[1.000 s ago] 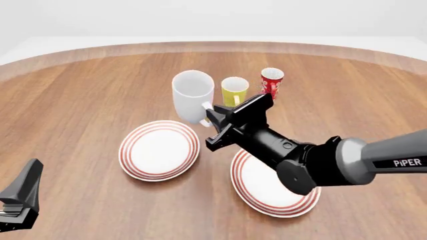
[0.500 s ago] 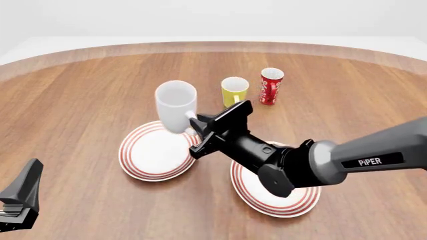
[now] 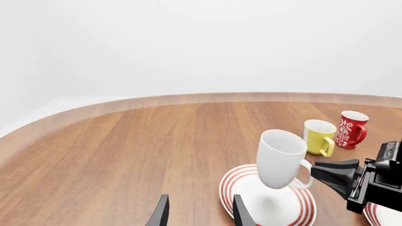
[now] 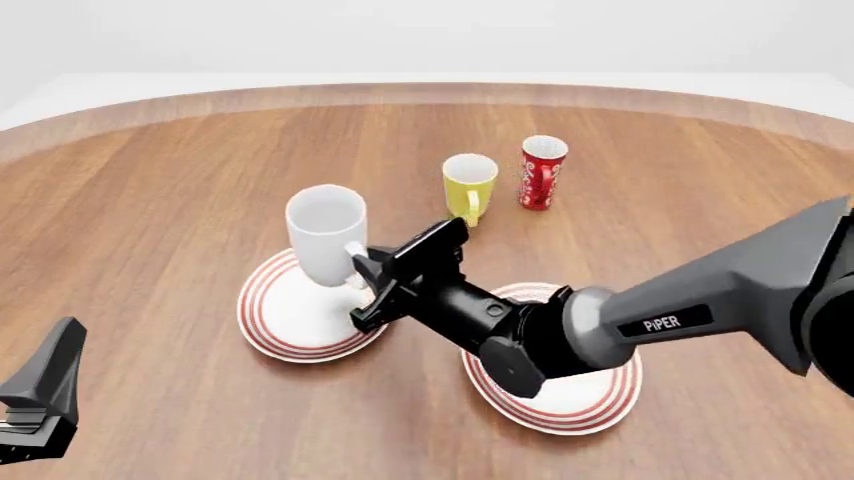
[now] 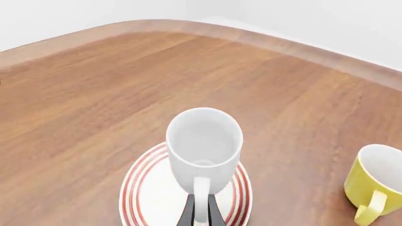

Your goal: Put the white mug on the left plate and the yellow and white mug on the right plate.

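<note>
While the right claw [image 4: 363,272] is clamped on the white mug's [image 4: 324,235] handle above the left plate [image 4: 267,320], lower it upright onto the plate's centre before releasing.

Brown wood-grain surface [image 4: 160,200] fills view, curved far edge with lighter rim band. Beyond it, plain pale grey-white backdrop [image 4: 427,35], featureless. Soft even light, faint shadows only.

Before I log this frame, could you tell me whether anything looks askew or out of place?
Only the white mug stands out: it hangs tilted above the left plate, held by its handle in the right claw. The yellow mug and red cup stand upright on the table.
</note>
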`<state>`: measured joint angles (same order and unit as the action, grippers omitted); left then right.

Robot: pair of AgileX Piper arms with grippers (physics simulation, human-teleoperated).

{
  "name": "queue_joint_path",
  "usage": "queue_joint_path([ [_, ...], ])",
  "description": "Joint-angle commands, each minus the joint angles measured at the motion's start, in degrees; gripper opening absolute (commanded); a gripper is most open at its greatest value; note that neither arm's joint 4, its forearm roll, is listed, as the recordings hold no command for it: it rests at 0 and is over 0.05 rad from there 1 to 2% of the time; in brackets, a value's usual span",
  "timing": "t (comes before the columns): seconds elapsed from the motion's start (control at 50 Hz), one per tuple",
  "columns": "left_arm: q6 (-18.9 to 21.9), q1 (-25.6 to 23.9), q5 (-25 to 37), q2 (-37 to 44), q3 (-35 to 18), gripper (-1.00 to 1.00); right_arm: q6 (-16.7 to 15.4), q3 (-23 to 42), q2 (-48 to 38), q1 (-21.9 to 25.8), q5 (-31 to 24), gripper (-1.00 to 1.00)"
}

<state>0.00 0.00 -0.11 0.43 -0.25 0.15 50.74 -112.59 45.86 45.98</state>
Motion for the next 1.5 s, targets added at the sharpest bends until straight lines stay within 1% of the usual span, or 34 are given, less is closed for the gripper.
queue_joint_path([
  [0.02, 0.0, 0.0, 0.0, 0.0, 0.0, 1.00, 0.7, 2.6, -2.9, 0.9, -0.4, -1.00],
  [0.46, 0.0, 0.0, 0.0, 0.0, 0.0, 1.00, 0.9, 3.8, -5.1, 1.9, -1.0, -1.00],
  [0.9, 0.0, 0.0, 0.0, 0.0, 0.0, 1.00, 0.4, 5.0, -6.7, 1.6, -1.9, -1.00],
  [0.92, 0.0, 0.0, 0.0, 0.0, 0.0, 1.00, 0.4, 5.1, -6.8, 1.6, -2.1, 1.00],
  [1.24, 0.0, 0.0, 0.0, 0.0, 0.0, 1.00, 0.8, 5.8, -7.4, 1.2, -2.7, 1.00],
  [1.5, 0.0, 0.0, 0.0, 0.0, 0.0, 1.00, 1.4, 2.4, -4.0, 0.9, -1.6, 1.00],
])
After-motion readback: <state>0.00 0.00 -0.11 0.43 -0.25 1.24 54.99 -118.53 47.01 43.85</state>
